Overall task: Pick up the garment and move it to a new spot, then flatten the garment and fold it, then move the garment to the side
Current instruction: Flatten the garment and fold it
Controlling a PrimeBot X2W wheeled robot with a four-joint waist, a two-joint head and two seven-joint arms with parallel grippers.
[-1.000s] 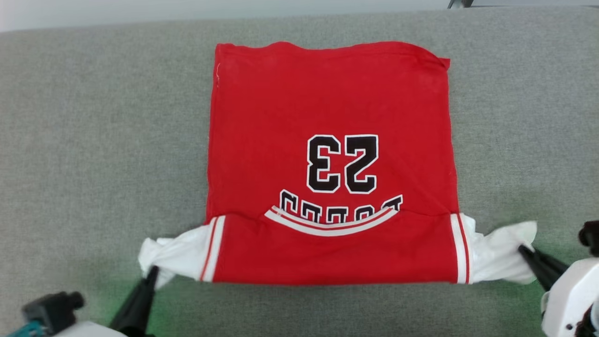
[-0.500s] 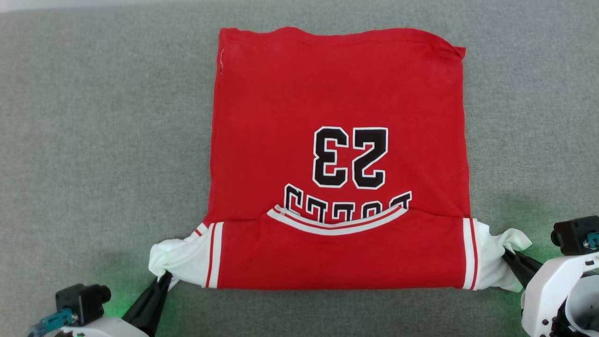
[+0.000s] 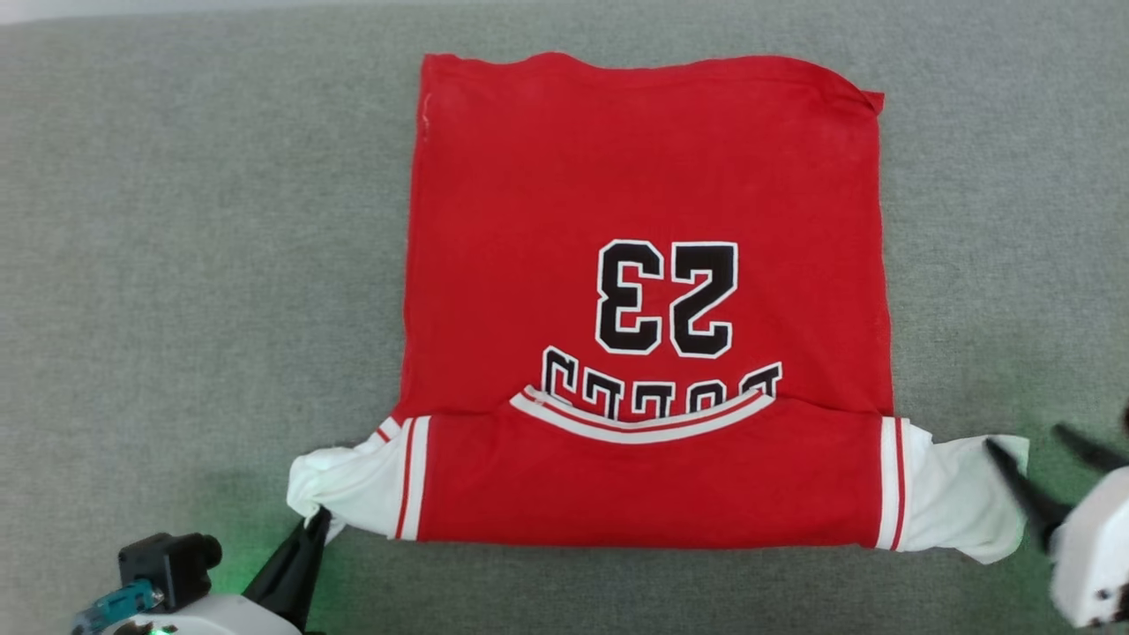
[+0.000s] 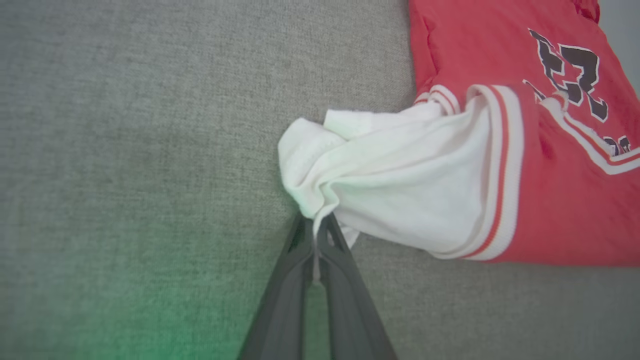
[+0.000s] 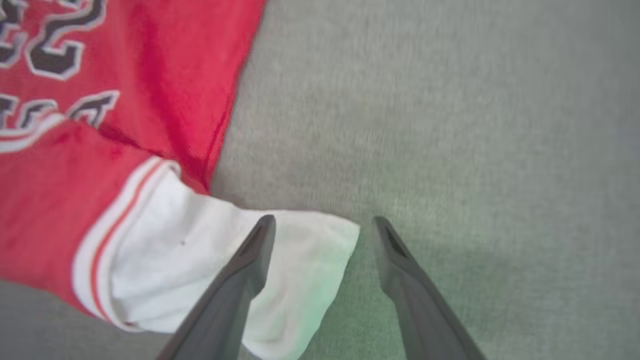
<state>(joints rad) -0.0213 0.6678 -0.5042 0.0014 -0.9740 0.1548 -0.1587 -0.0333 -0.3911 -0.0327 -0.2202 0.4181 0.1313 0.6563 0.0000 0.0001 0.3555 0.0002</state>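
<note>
The garment [image 3: 644,220] is a red jersey with a black "23", lying flat on the grey surface [image 3: 176,265], its near part folded up over the lettering. White sleeve ends stick out at both lower corners. My left gripper [image 3: 316,522] is shut on the bunched left white sleeve end [image 4: 320,165], its fingers [image 4: 300,280] pinching the cloth. My right gripper [image 3: 1028,438] stands open at the right white sleeve end [image 5: 300,260], which lies slack; one finger [image 5: 250,260] is over the cloth, the other [image 5: 400,265] over the bare surface.
Grey fabric surface [image 5: 450,100] spreads wide on both sides of the garment. A pale strip [image 3: 88,9] shows beyond its far edge at the top left.
My right gripper has opened and let go of the right sleeve end, which has spread out flat. The left gripper keeps its hold. The head camera shifted a little.
</note>
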